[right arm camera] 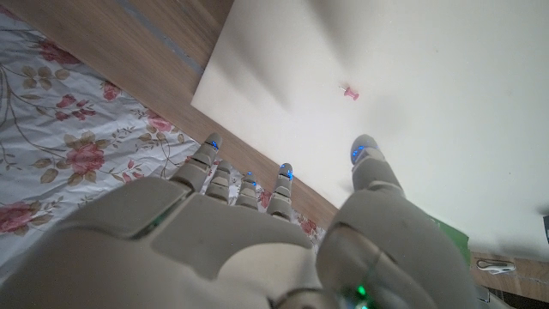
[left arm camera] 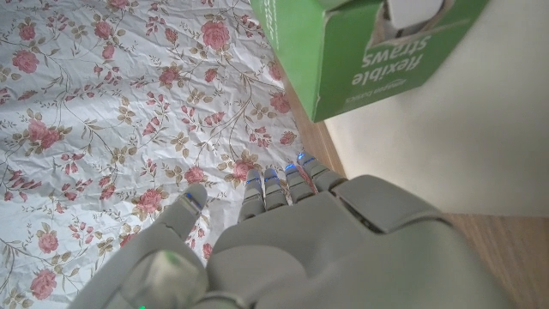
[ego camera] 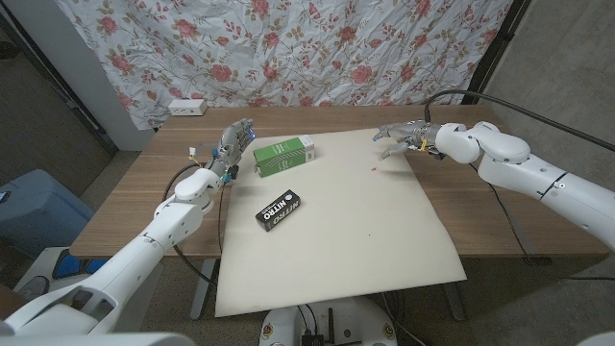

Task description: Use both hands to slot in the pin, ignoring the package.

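Note:
A tiny pink pin (right arm camera: pixel 349 92) lies on the white sheet (ego camera: pixel 336 221); in the head view the pin (ego camera: pixel 373 169) is a small dot near the sheet's far right corner. My right hand (ego camera: pixel 404 136) hovers just beyond it over the sheet's far edge, fingers spread and holding nothing; the right hand (right arm camera: pixel 257 240) has fingertips apart in its wrist view. My left hand (ego camera: pixel 231 146) stands raised at the sheet's far left, beside the green box (ego camera: pixel 284 155), fingers extended and empty. In its wrist view the left hand (left arm camera: pixel 292 240) points past the green box (left arm camera: pixel 377 51), labelled flexible straws.
A black package (ego camera: pixel 279 209) marked NITRO lies on the sheet's left middle. A white power strip (ego camera: pixel 187 107) sits at the table's far left edge. A flowered cloth (ego camera: pixel 288 48) hangs behind the wooden table (ego camera: pixel 125 192).

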{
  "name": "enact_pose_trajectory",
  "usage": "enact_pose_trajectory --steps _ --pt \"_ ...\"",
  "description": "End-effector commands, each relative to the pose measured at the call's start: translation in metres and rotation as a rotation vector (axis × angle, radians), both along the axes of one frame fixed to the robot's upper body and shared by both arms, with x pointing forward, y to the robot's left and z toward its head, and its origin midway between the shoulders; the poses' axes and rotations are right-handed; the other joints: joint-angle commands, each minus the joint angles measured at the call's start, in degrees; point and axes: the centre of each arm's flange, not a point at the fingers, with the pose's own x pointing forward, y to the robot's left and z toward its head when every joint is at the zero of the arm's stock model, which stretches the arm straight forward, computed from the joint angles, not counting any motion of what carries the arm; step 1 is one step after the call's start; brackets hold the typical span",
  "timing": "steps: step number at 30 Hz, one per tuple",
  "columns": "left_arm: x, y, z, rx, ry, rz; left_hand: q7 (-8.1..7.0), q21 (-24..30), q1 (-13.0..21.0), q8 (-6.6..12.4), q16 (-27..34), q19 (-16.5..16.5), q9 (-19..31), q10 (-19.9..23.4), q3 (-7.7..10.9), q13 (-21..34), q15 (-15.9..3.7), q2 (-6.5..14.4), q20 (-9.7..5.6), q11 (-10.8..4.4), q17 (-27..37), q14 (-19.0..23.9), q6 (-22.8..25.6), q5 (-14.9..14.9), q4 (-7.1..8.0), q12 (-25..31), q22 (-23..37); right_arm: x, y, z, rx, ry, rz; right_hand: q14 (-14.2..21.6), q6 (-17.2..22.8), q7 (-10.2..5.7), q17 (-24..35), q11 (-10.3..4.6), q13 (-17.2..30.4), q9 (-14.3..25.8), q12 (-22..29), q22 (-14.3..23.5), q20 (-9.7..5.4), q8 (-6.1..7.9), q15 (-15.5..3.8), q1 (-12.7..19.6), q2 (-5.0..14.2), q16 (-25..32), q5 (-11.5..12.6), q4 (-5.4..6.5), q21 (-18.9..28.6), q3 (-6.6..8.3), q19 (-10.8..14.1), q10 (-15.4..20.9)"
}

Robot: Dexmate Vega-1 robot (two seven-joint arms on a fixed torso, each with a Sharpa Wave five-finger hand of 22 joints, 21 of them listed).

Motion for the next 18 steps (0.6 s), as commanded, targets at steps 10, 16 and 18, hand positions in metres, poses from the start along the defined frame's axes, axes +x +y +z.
enact_pose_trajectory --steps 10,16,18 --pt "-0.001 -0.001 -0.011 -0.018 0.009 0.010 0.27 0.4 0.2 -0.12 0.1 0.4 0.1 0.5 0.61 0.1 -0.15 4.5 -0.45 -0.14 0.2 0.7 0.7 -0.1 -0.01 -0.1 0.3 0.007 0.011 -0.016 -0.127 -0.034 -0.059 1.7 2.2 -1.86 0.1 -0.31 0.2 0.5 0.4 0.2 -0.44 1.86 -0.21 4.8 -2.26 0.8 -0.4 0.09 0.0 1.26 2.1 1.2" --pt "0.001 0.000 -0.013 -0.021 0.016 0.012 0.27 0.3 0.3 -0.19 0.0 0.4 0.1 0.5 0.69 0.2 -0.17 4.4 -0.44 -0.01 0.2 0.7 0.7 -0.1 -0.09 -0.1 0.3 0.010 0.013 -0.019 -0.122 -0.033 -0.052 2.4 4.9 -3.02 0.2 -0.47 0.2 0.8 0.5 0.3 -0.55 3.48 -0.20 8.1 -3.43 1.0 -0.6 0.21 -0.1 1.83 2.7 2.0" --pt "0.002 0.000 -0.013 -0.019 0.018 0.010 0.23 0.3 0.3 -0.21 0.0 0.4 0.1 0.5 0.72 0.2 -0.15 4.4 -0.47 -0.05 0.2 0.7 0.7 -0.1 -0.11 -0.2 0.3 0.011 0.014 -0.020 -0.124 -0.030 -0.050 2.5 5.7 -3.29 0.2 -0.51 0.3 0.8 0.6 0.3 -0.62 3.91 -0.40 8.9 -3.69 1.0 -0.7 0.25 -0.1 1.94 2.9 2.2"
